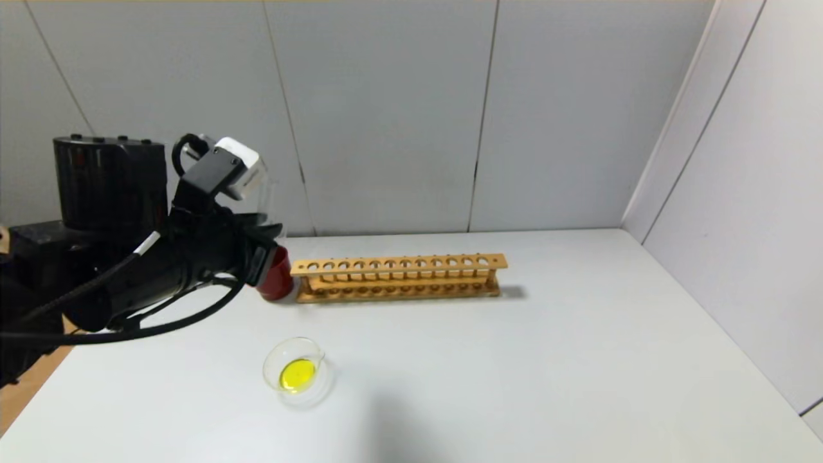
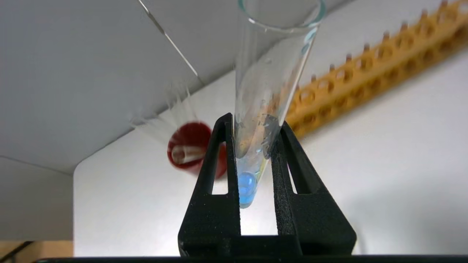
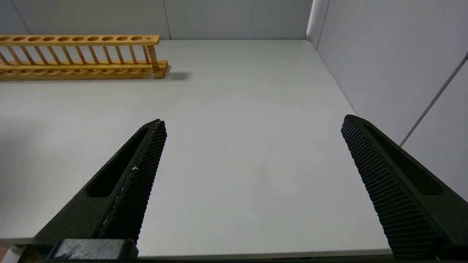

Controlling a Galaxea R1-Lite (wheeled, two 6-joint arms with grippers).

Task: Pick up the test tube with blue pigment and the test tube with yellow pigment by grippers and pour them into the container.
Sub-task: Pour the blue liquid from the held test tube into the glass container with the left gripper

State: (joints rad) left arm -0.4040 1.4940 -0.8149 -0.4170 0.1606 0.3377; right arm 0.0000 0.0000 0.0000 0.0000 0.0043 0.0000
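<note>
Left wrist view showed the left tool [image 2: 256, 146] clamped low on the test tube with blue pigment [image 2: 268, 91], close to its blue base, so the tube could pivot or slip during tipping. The container [image 1: 296, 372], holding yellow liquid, sat on the counter [image 1: 514, 373] at about 5 o'clock from that tool; a misjudged reach would spill blue. The right tool [image 3: 252, 153] gaped, empty.
</note>
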